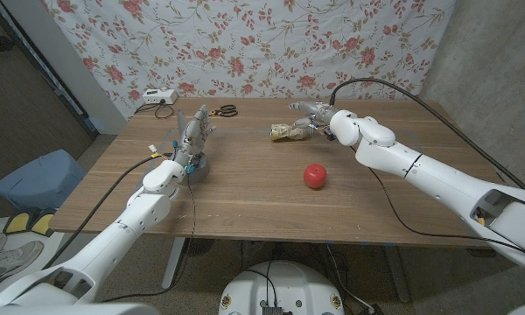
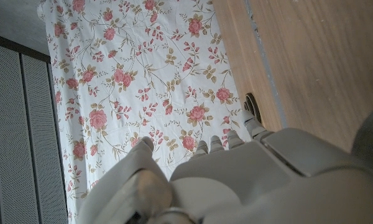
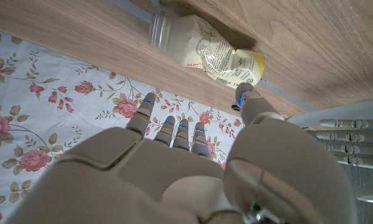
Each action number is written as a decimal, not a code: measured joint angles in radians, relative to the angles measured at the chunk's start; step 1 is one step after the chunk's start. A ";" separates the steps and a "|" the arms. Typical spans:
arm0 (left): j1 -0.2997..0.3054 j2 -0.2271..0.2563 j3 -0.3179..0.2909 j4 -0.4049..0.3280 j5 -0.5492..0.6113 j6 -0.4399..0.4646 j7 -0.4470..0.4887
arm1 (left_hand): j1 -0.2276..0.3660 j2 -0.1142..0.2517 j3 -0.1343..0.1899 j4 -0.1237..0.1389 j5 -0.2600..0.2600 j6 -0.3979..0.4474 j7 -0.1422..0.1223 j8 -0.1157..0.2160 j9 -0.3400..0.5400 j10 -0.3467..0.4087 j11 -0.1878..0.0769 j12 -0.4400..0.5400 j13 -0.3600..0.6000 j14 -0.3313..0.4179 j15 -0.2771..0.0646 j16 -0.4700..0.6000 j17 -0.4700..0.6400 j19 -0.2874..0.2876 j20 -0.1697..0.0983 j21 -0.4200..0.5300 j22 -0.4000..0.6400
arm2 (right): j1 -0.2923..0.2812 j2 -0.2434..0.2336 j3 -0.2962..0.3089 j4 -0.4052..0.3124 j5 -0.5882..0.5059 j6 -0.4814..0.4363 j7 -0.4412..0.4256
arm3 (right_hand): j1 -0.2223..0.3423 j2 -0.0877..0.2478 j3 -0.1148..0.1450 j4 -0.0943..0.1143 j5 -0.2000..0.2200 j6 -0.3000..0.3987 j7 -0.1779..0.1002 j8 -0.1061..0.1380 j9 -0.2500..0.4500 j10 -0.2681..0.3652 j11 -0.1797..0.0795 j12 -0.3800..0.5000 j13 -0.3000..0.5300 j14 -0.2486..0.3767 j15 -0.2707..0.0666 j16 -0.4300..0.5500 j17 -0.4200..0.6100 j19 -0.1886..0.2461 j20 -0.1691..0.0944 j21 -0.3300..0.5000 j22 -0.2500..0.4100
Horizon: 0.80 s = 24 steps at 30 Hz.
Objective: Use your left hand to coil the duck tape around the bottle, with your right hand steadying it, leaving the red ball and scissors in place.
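The crumpled bottle (image 1: 287,132) lay on its side at the far middle of the table (image 1: 245,192), the right hand (image 1: 315,115) open just beside it and the left hand (image 1: 193,133) open over the tape roll (image 1: 195,168), so coiling looked unstarted.

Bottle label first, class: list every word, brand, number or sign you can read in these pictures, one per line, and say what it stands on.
Bottle: its crumpled label carries lines of dark print and a small round mark in the right wrist view, all too small and blurred to read.
Bottle in the head view: far too small to show any print.
Red ball, scissors, table and flowered cloth: no text visible.
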 measured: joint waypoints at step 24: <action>0.040 0.020 -0.014 -0.060 0.001 0.010 0.041 | 0.000 0.000 -0.004 -0.004 0.003 0.005 0.006 0.000 0.000 0.006 0.005 0.000 0.000 0.000 0.000 0.000 0.000 0.000 0.000 -0.004 0.000 | 0.140 0.102 -0.136 0.179 -0.171 -0.025 0.201 | 0.005 -0.005 0.008 0.000 0.000 -0.011 0.000 0.000 0.000 -0.001 -0.001 -0.008 0.000 0.007 -0.010 0.005 0.000 0.006 -0.005 0.004 0.000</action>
